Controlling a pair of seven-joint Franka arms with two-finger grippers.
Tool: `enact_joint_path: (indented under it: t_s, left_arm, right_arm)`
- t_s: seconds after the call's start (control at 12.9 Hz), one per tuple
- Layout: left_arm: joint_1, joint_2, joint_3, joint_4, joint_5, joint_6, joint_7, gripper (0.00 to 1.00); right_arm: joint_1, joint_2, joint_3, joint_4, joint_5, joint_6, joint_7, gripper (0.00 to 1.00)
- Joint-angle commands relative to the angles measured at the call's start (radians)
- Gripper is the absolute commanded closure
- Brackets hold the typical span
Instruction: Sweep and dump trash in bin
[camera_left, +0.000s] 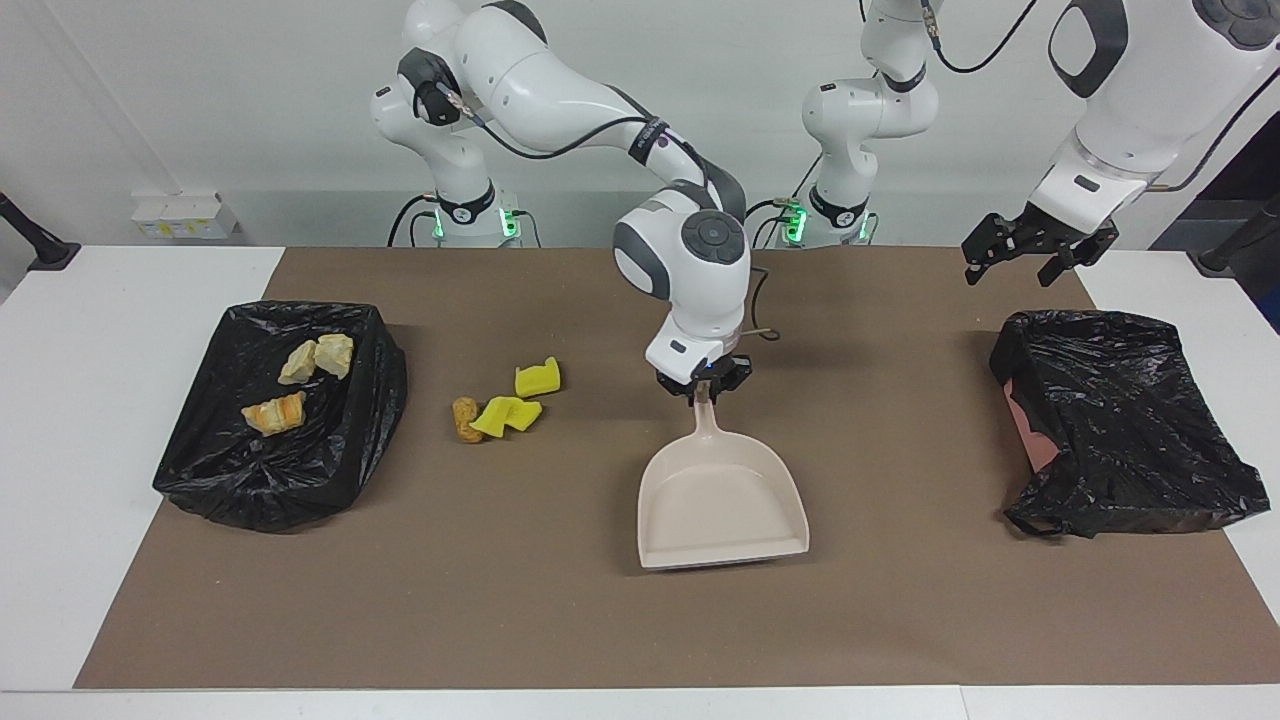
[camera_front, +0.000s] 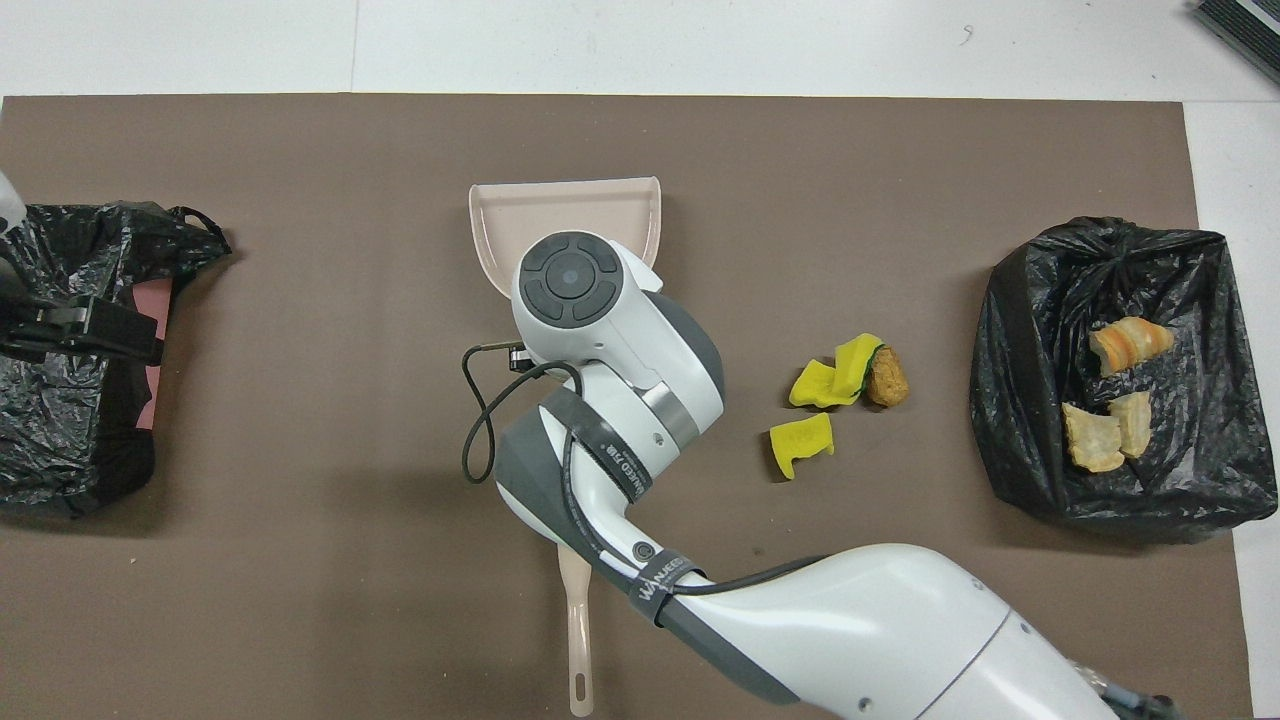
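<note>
maker's wordmark on right arm's (camera_front: 640, 470) dark band, too small to read

Beige dustpan (camera_left: 722, 495), yellow scraps (camera_left: 510, 413) w/ brown lump (camera_left: 465, 419) — black bin bags (camera_left: 285, 440), brown mat (camera_left: 620, 620).
</note>
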Motion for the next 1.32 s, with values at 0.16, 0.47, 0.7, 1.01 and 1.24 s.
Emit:
enact_joint_path:
  t_s: [0.16,0.47,0.7,1.01,1.24]
  left_arm:
    - [0.0,-0.001,0.005,0.007,0.008,0.006,0.016,0.0]
    - [-0.013,-0.008,0.0,-0.016,0.004,0.043,0.015,0.0]
    - [-0.048,0.0,-0.005,-0.04,0.002,0.063,0.012,0.0]
    - [-0.164,0.014,-0.003,-0.095,0.002,0.147,-0.001,0.0]
    - [-0.241,0.092,-0.005,-0.111,-0.008,0.224,-0.01,0.0]
  right_arm:
    - [-0.006,0.008,-0.001,-0.024,0.064,0.044,0.006,0.63]
    - [-0.006,-0.087,0.001,-0.036,0.072,-0.063,-0.017,0.0]
    - [-0.009,-0.203,0.001,-0.163,0.102,-0.083,-0.017,0.0]
    - [0.013,-0.403,0.002,-0.407,0.222,-0.076,-0.026,0.0]
    - [0.08,-0.541,0.002,-0.66,0.329,0.063,-0.006,0.0]
